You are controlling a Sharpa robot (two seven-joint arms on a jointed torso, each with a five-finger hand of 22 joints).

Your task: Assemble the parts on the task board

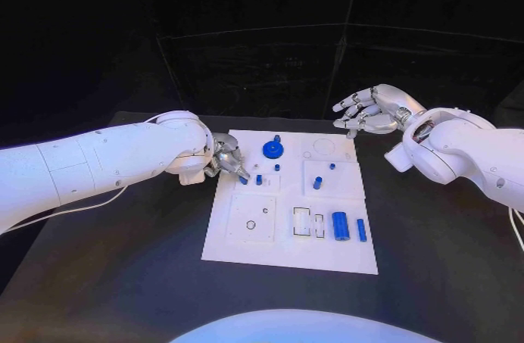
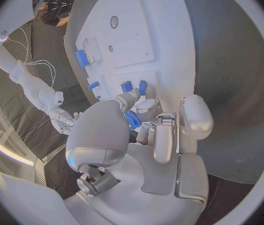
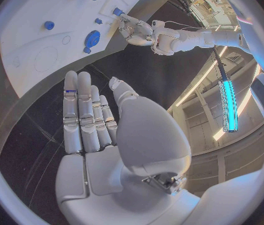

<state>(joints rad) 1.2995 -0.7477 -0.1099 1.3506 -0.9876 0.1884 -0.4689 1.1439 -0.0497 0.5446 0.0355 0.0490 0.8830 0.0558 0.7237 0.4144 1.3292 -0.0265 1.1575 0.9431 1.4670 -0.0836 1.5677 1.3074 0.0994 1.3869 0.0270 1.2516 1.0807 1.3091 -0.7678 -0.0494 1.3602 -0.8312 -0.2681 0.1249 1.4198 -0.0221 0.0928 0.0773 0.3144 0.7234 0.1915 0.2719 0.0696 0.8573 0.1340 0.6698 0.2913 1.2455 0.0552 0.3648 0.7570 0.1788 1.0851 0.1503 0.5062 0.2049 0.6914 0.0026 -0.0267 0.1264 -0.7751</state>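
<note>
Fingertips of the left hand [image 1: 224, 161] pinch a small blue cylindrical part [image 2: 132, 120] at the left edge of the white rectangular task board [image 1: 286, 235]. Right hand [image 1: 371, 108] hovers spread, empty, beyond the board's far right corner.

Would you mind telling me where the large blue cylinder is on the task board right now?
In the head view, the large blue cylinder lies near the task board's near right corner, between an empty rectangular slot and a slimmer blue piece.

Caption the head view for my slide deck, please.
Left hand pinches a blue part at the white board; right hand hovers open.
</note>
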